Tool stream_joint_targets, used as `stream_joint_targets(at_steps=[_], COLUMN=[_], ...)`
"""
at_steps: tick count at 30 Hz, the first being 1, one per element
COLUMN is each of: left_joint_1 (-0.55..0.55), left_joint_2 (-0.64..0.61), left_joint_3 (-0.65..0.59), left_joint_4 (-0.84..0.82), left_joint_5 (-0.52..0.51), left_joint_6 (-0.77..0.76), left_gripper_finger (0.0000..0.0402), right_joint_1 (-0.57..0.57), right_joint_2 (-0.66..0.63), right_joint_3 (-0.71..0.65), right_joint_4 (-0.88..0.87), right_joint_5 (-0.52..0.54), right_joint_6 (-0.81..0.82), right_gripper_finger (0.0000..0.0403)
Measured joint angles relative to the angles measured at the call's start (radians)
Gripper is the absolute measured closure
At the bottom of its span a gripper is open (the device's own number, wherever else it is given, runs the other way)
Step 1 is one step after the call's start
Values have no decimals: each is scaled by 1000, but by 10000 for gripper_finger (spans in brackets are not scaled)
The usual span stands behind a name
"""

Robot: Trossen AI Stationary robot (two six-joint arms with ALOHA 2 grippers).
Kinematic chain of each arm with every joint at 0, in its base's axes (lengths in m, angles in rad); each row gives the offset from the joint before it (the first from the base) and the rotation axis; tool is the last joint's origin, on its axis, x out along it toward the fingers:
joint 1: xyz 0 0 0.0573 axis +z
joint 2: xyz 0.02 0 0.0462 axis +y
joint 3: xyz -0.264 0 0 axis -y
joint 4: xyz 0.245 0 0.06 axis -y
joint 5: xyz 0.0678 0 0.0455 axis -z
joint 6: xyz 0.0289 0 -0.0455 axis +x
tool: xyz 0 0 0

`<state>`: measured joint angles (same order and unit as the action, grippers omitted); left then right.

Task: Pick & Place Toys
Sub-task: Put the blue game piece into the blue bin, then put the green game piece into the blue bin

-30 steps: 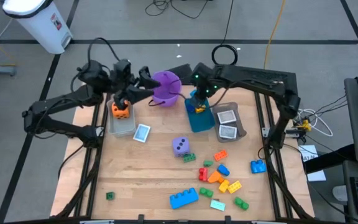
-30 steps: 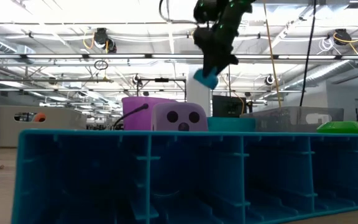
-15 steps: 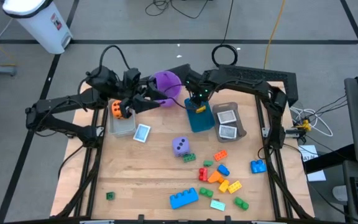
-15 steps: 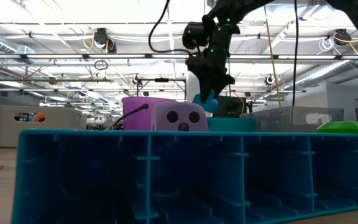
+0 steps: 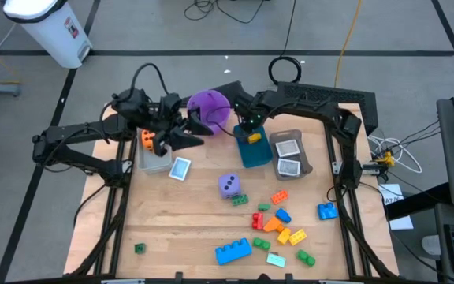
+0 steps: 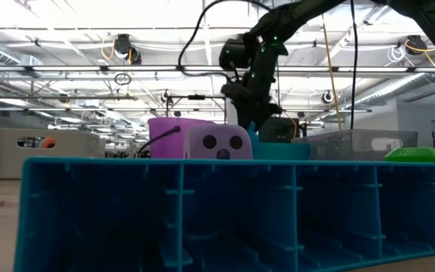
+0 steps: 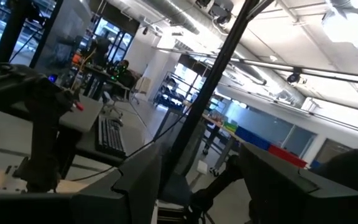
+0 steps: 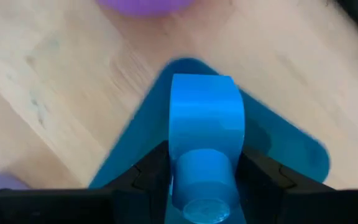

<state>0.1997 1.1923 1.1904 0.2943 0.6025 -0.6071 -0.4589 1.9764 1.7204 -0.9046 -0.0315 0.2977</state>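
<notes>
Right gripper (image 8: 207,186) clamps a blue brick (image 8: 205,152) over the teal bin (image 5: 252,150).
Release only once centred, near the bench's far edge.

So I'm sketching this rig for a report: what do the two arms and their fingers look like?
Both arms are dark, nearly black, jointed segments with black cables looping above them. The left gripper ends in two dark angular fingers. The right gripper has dark fingers too, and small green lights glow near its wrist. No other markings are legible.
</notes>
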Motion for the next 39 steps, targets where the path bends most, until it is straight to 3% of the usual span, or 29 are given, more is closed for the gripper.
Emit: stream_joint_targets(at_steps=[7,18,30,35,39], left_joint_1=[0,0,12,17,26], left_joint_2=[0,0,0,-3,-34], left_joint_3=[0,0,0,0,0], left_joint_4=[-15,-14,21,29,3], left_joint_5=[4,-1,-2,1,62], left_joint_6=[0,2,0,-1,-31], left_gripper_finger=[178,178,178,178,179], right_joint_1=[-5,-15,-131,-106,-49], right_joint_2=[-2,-15,-222,-324,-376], right_joint_3=[-82,-102,-103,-103,-102], right_joint_4=[35,114,136,188,247], right_joint_5=[-56,-81,-345,-392,-390], right_joint_6=[7,0,37,50,68], right_gripper_finger=[256,199,176,181,179])
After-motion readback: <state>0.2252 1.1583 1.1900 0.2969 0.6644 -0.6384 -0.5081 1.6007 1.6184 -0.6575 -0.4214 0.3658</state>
